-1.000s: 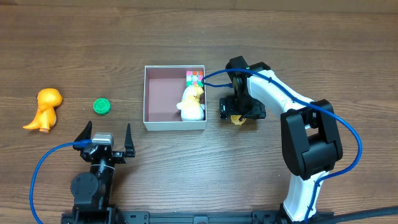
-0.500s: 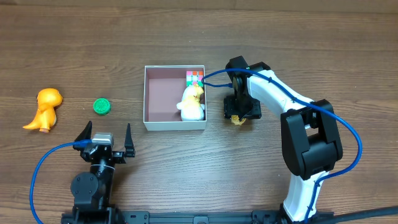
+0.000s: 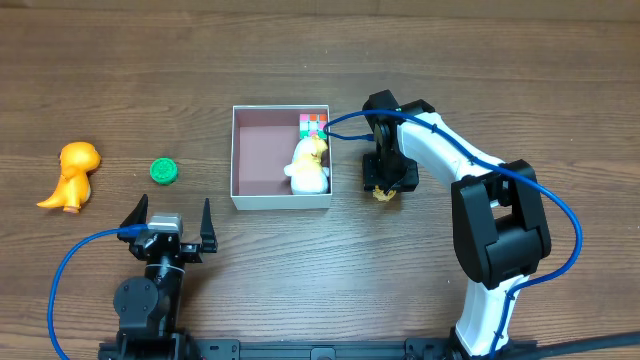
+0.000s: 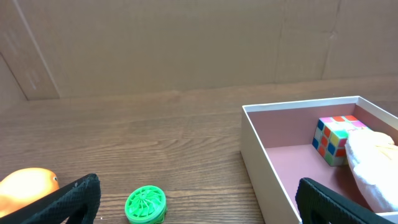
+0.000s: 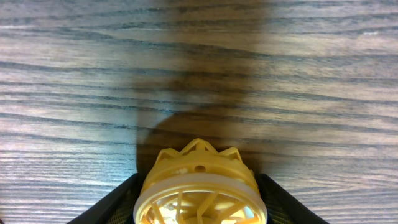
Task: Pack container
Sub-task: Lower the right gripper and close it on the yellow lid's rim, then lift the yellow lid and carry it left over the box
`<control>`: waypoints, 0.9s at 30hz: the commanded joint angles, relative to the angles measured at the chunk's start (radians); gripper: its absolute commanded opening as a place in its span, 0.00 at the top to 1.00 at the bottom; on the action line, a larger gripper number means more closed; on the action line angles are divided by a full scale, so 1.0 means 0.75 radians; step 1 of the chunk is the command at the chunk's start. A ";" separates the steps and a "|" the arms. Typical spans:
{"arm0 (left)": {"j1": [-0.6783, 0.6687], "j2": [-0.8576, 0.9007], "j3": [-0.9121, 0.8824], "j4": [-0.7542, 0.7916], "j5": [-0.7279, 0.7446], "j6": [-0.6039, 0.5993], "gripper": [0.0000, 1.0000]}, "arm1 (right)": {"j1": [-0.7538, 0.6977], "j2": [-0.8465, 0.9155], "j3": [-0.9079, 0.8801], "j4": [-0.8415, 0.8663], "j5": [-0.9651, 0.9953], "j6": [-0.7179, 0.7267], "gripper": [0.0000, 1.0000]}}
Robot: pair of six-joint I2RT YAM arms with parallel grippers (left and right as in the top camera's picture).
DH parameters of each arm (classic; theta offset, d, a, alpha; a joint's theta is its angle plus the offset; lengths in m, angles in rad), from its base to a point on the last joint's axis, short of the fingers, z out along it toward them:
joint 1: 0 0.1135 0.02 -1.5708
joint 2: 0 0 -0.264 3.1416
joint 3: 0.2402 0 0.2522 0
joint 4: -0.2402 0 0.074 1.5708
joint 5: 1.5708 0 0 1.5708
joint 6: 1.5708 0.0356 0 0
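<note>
Overhead, the right gripper [image 3: 387,183] is being held low, just beside the right wall of the container [image 3: 262,150], over a yellow wheel-shaped toy [image 3: 384,194] on the table [image 3: 450,60]. Compared with a second ago, its jaws are being drawn in from wide apart to close about the toy, with the gripper staying on the same spot. A pick-up is judged to be under way, so this toy is not yet being packed. The container is being shown near the middle of the table, with a coloured cube [image 3: 313,124] and a white and yellow figure [image 3: 309,165] inside against its right wall. The left gripper [image 3: 170,215] is being held fully spread near the front edge, grasping nothing. An orange figure [image 3: 70,175] and a green disc [image 3: 164,171] are being left well apart from the container, at the left. Most of the yellow toy is being hidden here by the gripper above it.

From the left wrist, the container's near corner, the cube and the green disc are being shown clearly. The white and yellow figure and the orange figure are being cut off at the frame edges.

From the right wrist, the toy is being flanked by the dark fingers [image 5: 118,202], which appear pressed against its sides, so it is being grasped. Its lower half is being cut off, and whether it is being lifted cannot be told.
</note>
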 commanded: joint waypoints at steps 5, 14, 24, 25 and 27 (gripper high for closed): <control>0.011 -0.004 -0.004 0.001 0.019 0.020 0.00 | 0.004 0.023 0.016 -0.027 0.000 0.001 0.53; 0.011 -0.004 -0.004 0.001 0.019 0.020 0.00 | 0.004 0.023 0.217 -0.202 0.062 0.001 0.60; 0.011 -0.004 -0.004 0.001 0.019 0.020 0.00 | 0.026 0.023 0.745 -0.501 0.063 0.001 0.60; 0.011 -0.004 -0.004 0.001 0.019 0.020 0.00 | 0.037 0.023 0.803 -0.521 0.054 0.002 0.60; 0.011 -0.004 -0.004 0.001 0.019 0.020 0.00 | 0.066 0.023 0.906 -0.545 0.017 0.001 0.60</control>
